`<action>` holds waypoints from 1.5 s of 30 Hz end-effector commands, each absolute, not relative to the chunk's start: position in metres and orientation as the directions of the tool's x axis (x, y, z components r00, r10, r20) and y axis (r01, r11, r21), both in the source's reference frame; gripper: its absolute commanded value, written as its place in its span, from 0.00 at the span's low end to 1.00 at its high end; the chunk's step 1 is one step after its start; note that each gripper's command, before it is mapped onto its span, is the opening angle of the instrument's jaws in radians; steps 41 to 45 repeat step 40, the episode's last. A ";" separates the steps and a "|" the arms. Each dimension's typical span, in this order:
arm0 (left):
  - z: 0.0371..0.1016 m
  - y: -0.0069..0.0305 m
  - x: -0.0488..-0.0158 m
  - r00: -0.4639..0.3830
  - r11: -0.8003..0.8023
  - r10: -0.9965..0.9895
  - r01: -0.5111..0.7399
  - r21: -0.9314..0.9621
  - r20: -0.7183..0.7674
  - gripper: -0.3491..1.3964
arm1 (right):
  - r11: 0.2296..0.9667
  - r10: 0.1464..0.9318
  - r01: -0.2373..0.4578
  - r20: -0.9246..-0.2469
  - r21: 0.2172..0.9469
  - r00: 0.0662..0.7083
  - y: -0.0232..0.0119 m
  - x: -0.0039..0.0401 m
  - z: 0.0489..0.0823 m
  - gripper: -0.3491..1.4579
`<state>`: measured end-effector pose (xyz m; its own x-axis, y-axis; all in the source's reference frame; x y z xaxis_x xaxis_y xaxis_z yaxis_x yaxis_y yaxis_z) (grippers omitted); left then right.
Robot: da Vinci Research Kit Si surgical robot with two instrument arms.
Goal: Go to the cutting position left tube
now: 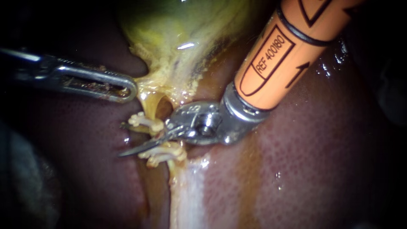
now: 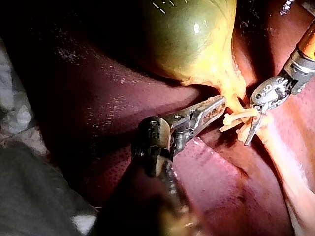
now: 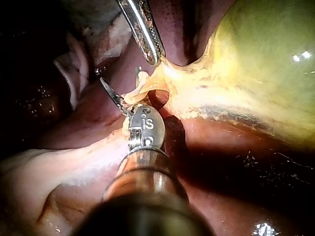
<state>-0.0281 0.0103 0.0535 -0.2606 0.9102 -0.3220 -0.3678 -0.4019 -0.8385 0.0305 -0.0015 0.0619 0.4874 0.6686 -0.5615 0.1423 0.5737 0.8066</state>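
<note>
The gallbladder (image 1: 178, 29) hangs green-yellow over the dark red liver (image 1: 322, 161). Below its neck runs the left tube (image 1: 157, 135), yellowish, with one pale clip (image 1: 143, 121) above and another clip (image 1: 163, 156) below. My right instrument (image 1: 123, 139), on an orange shaft, ends in thin blades. They stand open, one on each side of the tube between the clips. My left instrument (image 1: 129, 88) is shut on the gallbladder's neck tissue and pulls it to a point, which also shows in the right wrist view (image 3: 156, 60). In the left wrist view the blades (image 2: 252, 129) lie just beyond the left jaws (image 2: 220, 103).
A small hole (image 1: 160, 107) opens in the yellow tissue between the left tube and a second strand (image 1: 183, 98) to its right. A pale white band (image 1: 188, 191) runs down the liver below the clips. Grey cloth (image 2: 29, 196) lies beside the liver.
</note>
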 end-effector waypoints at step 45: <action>0.0535 0.0103 -0.0280 -0.261 -0.402 0.910 -0.367 -0.839 -0.322 0.00 | 0.506 0.721 0.242 -0.560 0.828 0.407 -0.0027 0.0310 0.0568 0.96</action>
